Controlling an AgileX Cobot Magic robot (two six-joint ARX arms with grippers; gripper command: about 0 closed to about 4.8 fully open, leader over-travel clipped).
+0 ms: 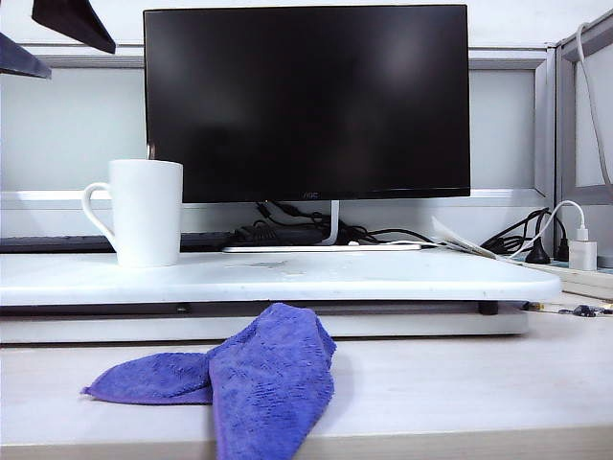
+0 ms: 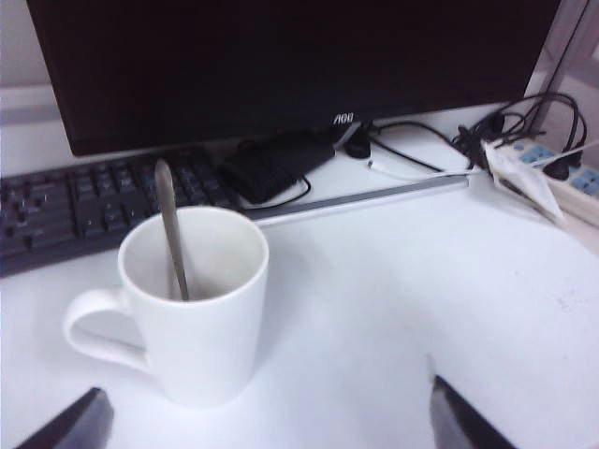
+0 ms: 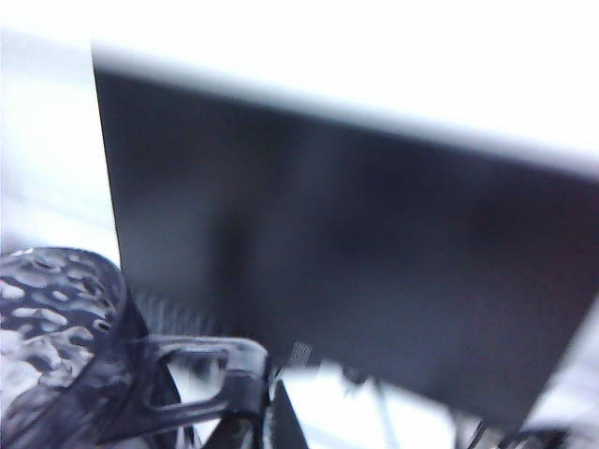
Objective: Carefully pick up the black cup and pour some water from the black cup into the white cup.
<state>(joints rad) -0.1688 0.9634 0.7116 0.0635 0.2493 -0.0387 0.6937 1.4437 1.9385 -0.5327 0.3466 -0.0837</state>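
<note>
1. White cup [image 1: 146,212] stands on the raised white board [image 1: 383,276], spoon [image 2: 171,224] inside.
2. Left gripper [image 2: 267,416] hovers higher up, clear of it, jaws spread, empty.
3. Right gripper [image 3: 220,388] clenches black cup [image 3: 56,323], aloft, out of exterior view.
4. Carry step, I judge; next you bring it over the rim and tilt gently.

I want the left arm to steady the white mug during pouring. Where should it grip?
Grip the white cup across its plain body below the rim, coming from the side facing the left gripper, whose open fingers are still clear of it. Avoid the handle side and the spoon leaning inside.
</note>
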